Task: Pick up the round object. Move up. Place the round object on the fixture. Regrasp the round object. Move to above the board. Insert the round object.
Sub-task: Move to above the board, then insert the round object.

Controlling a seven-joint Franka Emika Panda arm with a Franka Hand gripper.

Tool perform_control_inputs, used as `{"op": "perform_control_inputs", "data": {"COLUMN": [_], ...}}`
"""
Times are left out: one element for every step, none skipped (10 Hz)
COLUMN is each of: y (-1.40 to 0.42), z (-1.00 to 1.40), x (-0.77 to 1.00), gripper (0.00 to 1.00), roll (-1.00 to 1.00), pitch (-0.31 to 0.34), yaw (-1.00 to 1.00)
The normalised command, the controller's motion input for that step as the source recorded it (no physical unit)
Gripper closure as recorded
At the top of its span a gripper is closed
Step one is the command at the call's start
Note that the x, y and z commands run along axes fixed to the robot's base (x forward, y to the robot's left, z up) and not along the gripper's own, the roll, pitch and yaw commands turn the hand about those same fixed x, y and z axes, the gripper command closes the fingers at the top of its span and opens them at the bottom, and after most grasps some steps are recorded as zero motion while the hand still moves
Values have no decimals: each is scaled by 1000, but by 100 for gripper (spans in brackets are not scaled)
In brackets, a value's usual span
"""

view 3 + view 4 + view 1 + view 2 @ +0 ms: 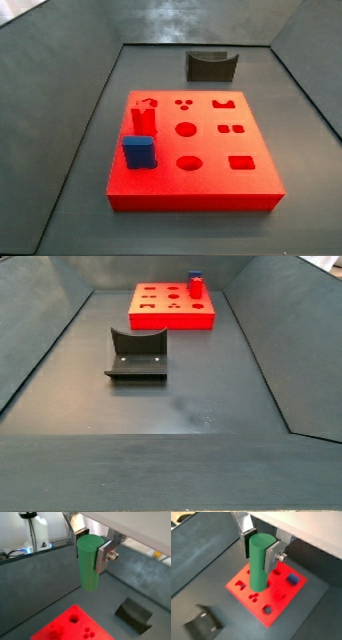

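My gripper (88, 548) is shut on the green round object (87, 562), which hangs upright between the silver fingers (104, 556). It also shows in a wrist view (258, 564), where the gripper (259, 546) holds it high above the red board (281, 597). The board's edge shows in a wrist view (57, 629). Both side views show the board (214, 160) (171, 311) with its cut-out holes. The dark fixture (211, 66) (136, 359) stands on the floor, empty. It also shows in both wrist views (137, 614) (204, 624). The gripper is out of both side views.
A blue square block (138, 152) and a red peg (143, 120) stand in the board; the block also shows in two other views (292, 578) (195, 275). Grey sloping walls (40, 346) enclose the floor. A white robot arm (39, 529) stands outside the wall.
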Motion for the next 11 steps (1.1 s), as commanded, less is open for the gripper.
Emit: {"op": "perform_control_inputs", "data": {"y": [-70, -22, -3, 3, 0, -26, 9, 0, 0, 0, 0], "z": [14, 2, 3, 1, 0, 0, 0, -17, -69, -597, -686], "x": [-102, -69, -51, -39, -20, 0, 0, 0, -3, 214, 560], "gripper": [100, 100, 100, 100, 100, 100, 100, 100, 100, 100, 100], "roll": [-940, -631, -374, -234, 0, 0, -19, 0, 0, -91, -206], "pitch": [-15, -20, -18, -19, 0, 0, 0, 0, 0, -33, -21], "yaw": [-104, -58, -25, -17, 0, 0, 0, 11, 0, 3, -77]}}
